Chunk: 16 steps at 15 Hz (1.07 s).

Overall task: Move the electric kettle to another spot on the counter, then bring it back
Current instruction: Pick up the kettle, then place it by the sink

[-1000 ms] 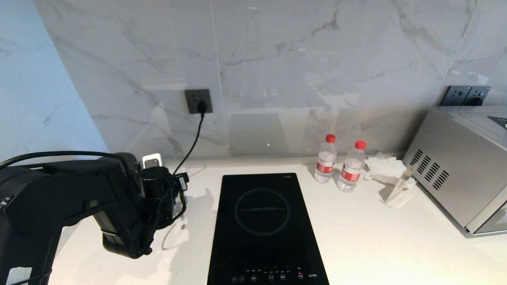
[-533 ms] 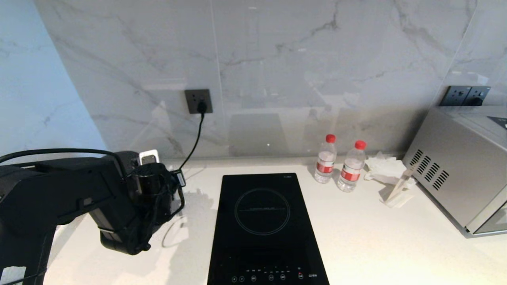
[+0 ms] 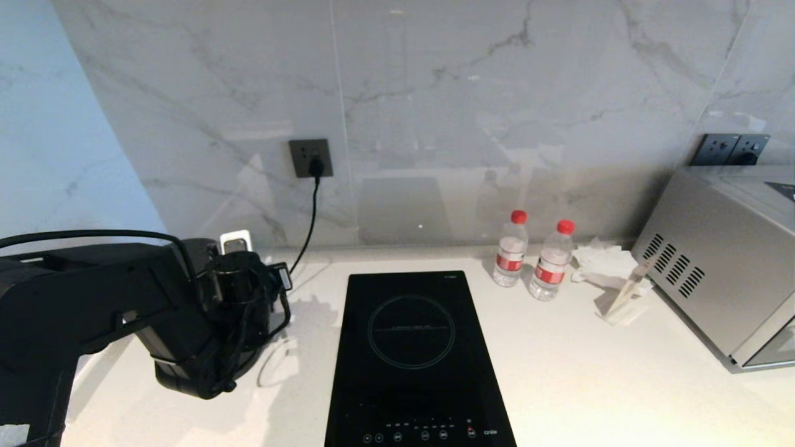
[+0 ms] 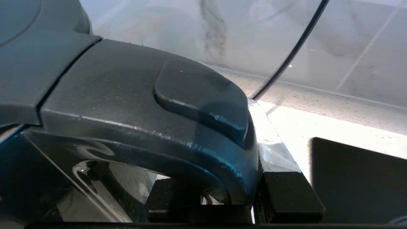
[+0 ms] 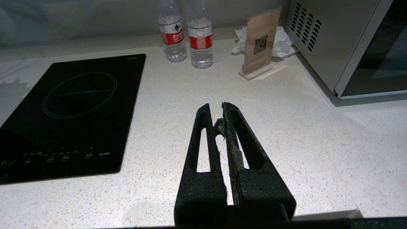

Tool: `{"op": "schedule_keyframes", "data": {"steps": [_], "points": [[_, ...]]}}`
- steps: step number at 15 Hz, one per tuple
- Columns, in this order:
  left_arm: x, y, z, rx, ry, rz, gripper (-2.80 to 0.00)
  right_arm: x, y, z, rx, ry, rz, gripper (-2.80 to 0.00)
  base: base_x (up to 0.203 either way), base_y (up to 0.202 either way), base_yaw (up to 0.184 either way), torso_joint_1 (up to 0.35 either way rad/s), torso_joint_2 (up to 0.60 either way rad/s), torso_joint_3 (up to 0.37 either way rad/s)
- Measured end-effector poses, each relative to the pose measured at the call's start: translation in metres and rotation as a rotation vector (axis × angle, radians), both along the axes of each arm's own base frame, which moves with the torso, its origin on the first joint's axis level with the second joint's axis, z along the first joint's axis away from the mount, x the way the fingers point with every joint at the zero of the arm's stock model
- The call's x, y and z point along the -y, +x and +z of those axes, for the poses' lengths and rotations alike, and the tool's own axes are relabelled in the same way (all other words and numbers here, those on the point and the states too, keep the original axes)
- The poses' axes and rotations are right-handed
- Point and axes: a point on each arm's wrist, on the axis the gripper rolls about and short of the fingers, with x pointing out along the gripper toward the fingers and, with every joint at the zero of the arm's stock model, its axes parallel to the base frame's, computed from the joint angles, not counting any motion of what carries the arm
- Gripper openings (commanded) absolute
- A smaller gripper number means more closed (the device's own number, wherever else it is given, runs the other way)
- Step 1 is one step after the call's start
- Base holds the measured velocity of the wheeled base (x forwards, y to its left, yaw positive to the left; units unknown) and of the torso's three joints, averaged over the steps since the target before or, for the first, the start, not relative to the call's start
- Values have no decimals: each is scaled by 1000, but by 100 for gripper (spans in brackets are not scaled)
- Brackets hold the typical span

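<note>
Raised slightly since a second ago, left pincer [image 4: 232, 197] clamps the electric kettle [image 4: 133, 105] handle for lifting off the surface [image 3: 590, 372]; right pincer [image 5: 221, 116] rests closed.

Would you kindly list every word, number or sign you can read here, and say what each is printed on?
"C21EW": on the induction hob, beside its touch controls.
Brand mark at the hob's far corner: too small to read.
Red labels on the two water bottles: characters too small to read.
Sign stand: a QR code under a heading too blurred to read.
Nothing else legible.
</note>
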Motion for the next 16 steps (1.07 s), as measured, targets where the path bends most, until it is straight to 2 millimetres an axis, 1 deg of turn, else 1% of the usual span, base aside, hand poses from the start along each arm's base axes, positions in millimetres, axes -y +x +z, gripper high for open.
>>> {"op": "schedule_keyframes", "data": {"steps": [6, 10, 12, 16], "points": [[5, -17, 35, -2, -1, -44, -280, 0, 0, 0, 0, 0, 0, -280, 0, 0, 0, 0, 0, 0], [3, -32, 55, -3, -3, -51, -280, 0, 0, 0, 1, -1, 0, -280, 0, 0, 0, 0, 0, 0], [4, -47, 57, -23, 2, -67, -280, 0, 0, 0, 1, -1, 0, -280, 0, 0, 0, 0, 0, 0], [2, -82, 50, -86, 8, -93, -280, 0, 0, 0, 1, -2, 0, -280, 0, 0, 0, 0, 0, 0]]}}
